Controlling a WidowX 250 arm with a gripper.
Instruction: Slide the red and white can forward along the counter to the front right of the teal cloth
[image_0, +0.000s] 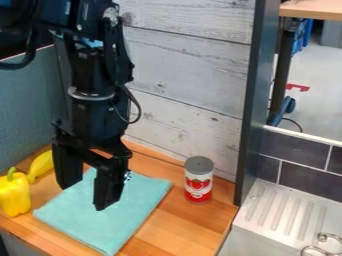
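Camera view: the blue-green cloth (137, 202) lies flat on the wooden tabletop (190, 225) under the claw (83, 196), and I think it could bunch up if the claw's tips pushed down and dragged on it. The black arm (93, 75) hangs almost straight down, its claw wide apart with nothing in it, and a sideways swing might bump the yellow pepper (15, 195).

Cloth (133, 212) on the counter (190, 225) below the pincer (83, 196), tin can (199, 181) to its right in view, bell pepper (15, 195) to its left, wall (180, 70) behind, drainboard (274, 212) right of the can.
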